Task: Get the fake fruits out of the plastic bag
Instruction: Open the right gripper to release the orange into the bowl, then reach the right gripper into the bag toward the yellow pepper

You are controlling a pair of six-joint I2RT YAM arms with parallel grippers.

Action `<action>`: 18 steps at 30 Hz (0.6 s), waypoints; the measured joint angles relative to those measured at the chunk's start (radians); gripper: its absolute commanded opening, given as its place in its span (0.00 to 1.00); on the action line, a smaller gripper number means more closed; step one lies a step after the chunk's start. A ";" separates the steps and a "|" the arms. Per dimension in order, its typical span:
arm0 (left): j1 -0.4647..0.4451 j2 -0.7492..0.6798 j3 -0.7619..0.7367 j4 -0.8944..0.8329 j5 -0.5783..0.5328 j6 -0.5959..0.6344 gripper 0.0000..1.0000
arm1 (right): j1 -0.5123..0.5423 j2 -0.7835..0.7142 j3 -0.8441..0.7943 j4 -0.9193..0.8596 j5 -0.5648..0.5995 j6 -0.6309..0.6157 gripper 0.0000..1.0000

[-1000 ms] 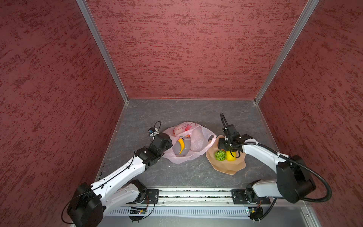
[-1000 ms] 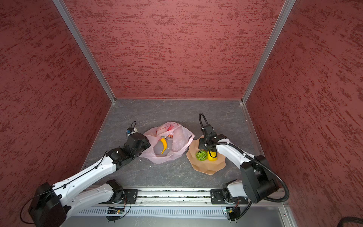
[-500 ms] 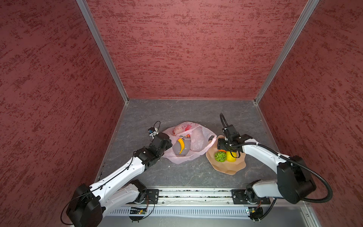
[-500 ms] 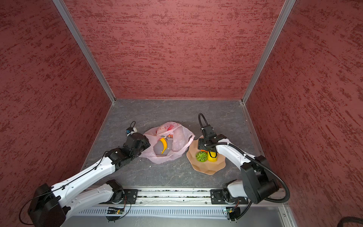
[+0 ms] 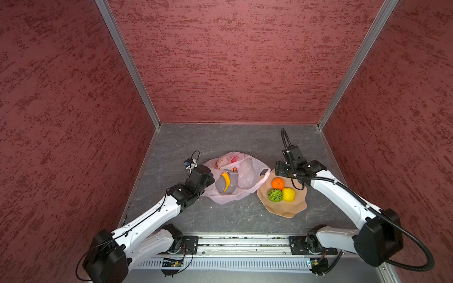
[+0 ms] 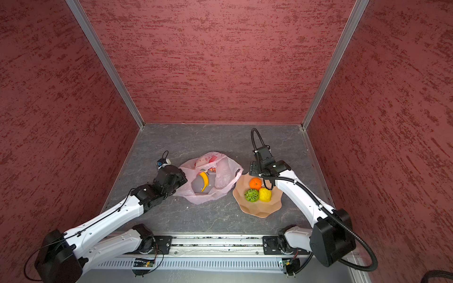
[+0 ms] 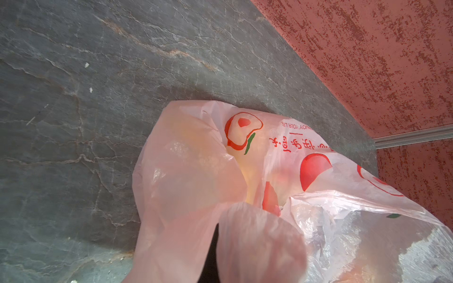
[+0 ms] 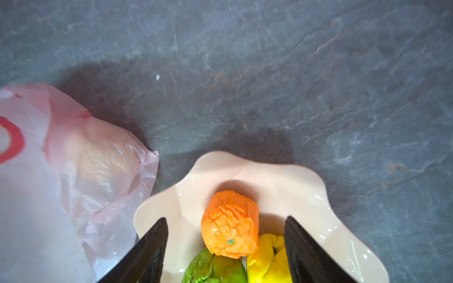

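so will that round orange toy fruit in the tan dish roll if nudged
Probably: the round orange toy fruit looks nearly spherical. The tan wavy-edged dish's raised rim, the green lattice ball and the yellow lumpy lemon should stop it. Its crackled skin likely grips well.

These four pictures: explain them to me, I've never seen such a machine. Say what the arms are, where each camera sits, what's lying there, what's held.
Two white robot arms, each ending in a two-finger gripper, work on a grey tabletop. Both top views look down from overhead; the other two come from wrist cameras. A pink plastic bag lies in the middle with a banana showing in its mouth. Beside it a tan dish holds an orange, a green ball and a yellow lemon. The left gripper is shut on the plastic bag's edge; the right gripper is open above the orange, holding nothing.
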State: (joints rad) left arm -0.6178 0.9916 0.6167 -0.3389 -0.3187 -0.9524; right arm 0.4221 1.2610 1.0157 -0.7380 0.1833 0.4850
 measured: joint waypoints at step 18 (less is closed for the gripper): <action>0.019 -0.002 0.031 -0.003 0.004 0.026 0.00 | 0.248 0.129 0.521 -0.056 0.079 -0.138 0.50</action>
State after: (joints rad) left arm -0.5991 0.9894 0.6476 -0.3416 -0.3149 -0.9264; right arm 0.6704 1.3903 1.5364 -0.7937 0.2626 0.3473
